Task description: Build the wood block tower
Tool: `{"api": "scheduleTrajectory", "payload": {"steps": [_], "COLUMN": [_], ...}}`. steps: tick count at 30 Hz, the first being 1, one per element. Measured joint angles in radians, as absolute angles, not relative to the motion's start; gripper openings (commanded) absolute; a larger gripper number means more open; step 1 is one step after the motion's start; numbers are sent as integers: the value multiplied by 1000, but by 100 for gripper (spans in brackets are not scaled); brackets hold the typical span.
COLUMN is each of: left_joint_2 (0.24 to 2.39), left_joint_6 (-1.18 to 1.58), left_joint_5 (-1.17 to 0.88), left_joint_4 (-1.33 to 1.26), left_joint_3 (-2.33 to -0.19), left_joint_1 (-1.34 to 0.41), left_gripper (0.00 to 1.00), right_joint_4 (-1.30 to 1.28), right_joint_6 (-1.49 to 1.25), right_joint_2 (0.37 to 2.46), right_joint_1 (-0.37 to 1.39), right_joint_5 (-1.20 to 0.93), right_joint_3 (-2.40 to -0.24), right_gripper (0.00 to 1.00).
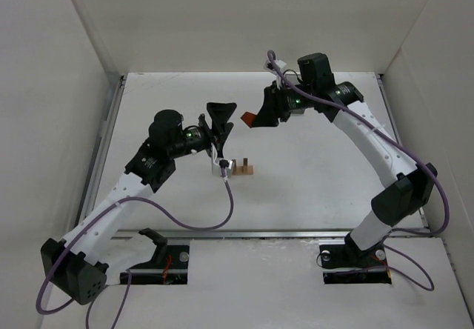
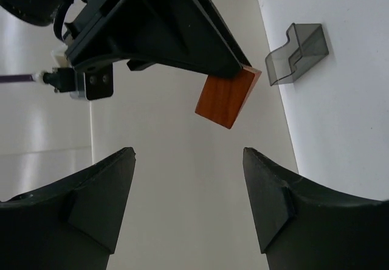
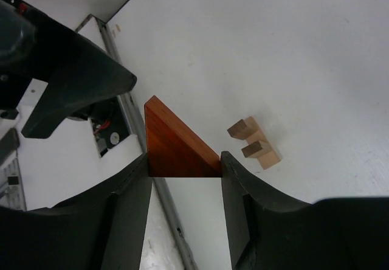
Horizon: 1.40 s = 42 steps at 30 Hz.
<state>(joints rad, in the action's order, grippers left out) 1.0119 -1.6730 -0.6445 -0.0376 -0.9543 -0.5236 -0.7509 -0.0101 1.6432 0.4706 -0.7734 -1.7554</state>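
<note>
The pale tan blocks [image 1: 245, 168] stand together near the table's middle; in the right wrist view [image 3: 255, 143] two short uprights rest on a flat piece. My right gripper [image 1: 255, 118] is shut on the orange triangular block [image 3: 176, 142], held in the air behind the tan blocks. The orange block also shows in the left wrist view [image 2: 227, 96], clamped under the right gripper's fingers. My left gripper [image 1: 221, 115] is open and empty, raised above the table to the left of the orange block, with its jaws wide apart [image 2: 188, 209].
A translucent dark grey bin [image 2: 296, 52] stands on the table near its back edge, seen in the left wrist view. White walls enclose the table on three sides. A metal rail [image 1: 281, 233] runs along the near edge by the arm bases.
</note>
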Motion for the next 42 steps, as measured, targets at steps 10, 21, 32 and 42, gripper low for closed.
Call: {"api": "scheduleTrajectory", "payload": {"steps": [10,21,32,42], "left_joint_2": [1082,1132,1180,1201], "left_joint_6": [-1825,-1858,-1837,-1837], "left_joint_5": [-578,-497,-461,-443], "left_joint_4": [79,149,193,278], "left_joint_3": [-970,-1024,-1082,-1124], "left_joint_1": [-638,-683,-692,-694], "left_gripper": [59,55,58,35], "right_joint_4": [-672,-644,-644,-649], "right_joint_6": [-137,-159,-154,-147], "right_joint_2": [1596,1577,1577,1577], "right_joint_1": [471,472,493,506], "right_joint_5": [-788,-767,-752,-743], "right_joint_3": [-1641,-1600,-1589,-1588], "right_gripper": [0,0,0,0]}}
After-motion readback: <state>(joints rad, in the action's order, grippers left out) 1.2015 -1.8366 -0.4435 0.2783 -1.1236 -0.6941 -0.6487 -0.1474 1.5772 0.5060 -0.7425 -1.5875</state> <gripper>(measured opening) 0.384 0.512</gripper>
